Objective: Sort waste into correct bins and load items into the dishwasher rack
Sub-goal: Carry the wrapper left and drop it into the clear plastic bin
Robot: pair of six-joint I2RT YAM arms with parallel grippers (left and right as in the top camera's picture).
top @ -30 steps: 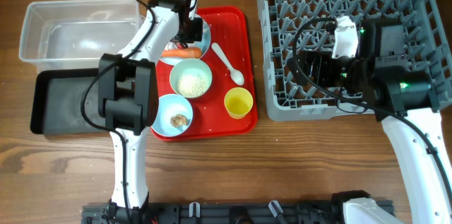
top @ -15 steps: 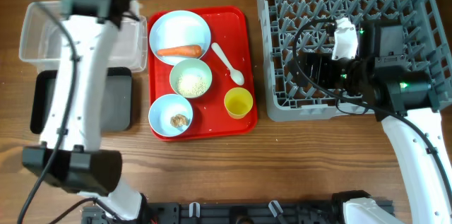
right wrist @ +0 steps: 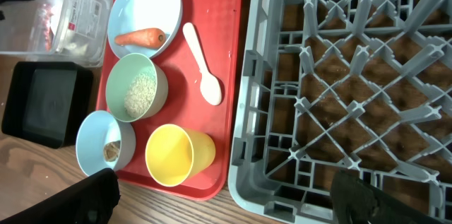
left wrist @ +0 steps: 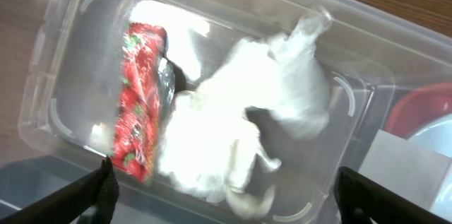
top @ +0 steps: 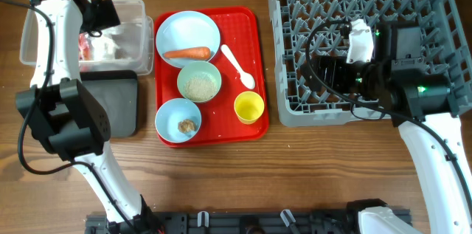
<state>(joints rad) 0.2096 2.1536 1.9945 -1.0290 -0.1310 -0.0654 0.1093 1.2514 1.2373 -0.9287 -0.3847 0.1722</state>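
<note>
Left gripper (left wrist: 226, 185) jaws spread wide and empty, hanging right over the tub (left wrist: 63, 12), upper left of the overhead view. Below them, inside it, the wrapper (left wrist: 138, 104) sits against the tissue (left wrist: 240, 118), both well within the walls, nothing draped on the rim. Right gripper (right wrist: 222, 194) jaws are parted too, carrying nothing, poised above the lower-left part of the rack (top: 435, 12), where I can see nothing loaded. In the middle of the frame the red tray (top: 251, 23) is full: carrot (top: 190, 53) lying across the plate (top: 184, 33), rice (top: 199, 84) in the green bowl (top: 180, 80), scrap (top: 186, 125) in the blue bowl (top: 168, 112), cup (top: 248, 106) at lower right, spoon (top: 240, 66) beside the plate. The black tray (top: 110, 108) lies just below the tub, and what shows of it is bare.

So the dry waste looks dealt with, and my read is the carrot comes next (food waste for the black tray, I'd guess). To do it well: rise straight up clear of the tub wall before swinging across, turn the jaws crosswise to the carrot, close on the thick middle rather than the tapered tip, and stay off the plate so it doesn't skid
</note>
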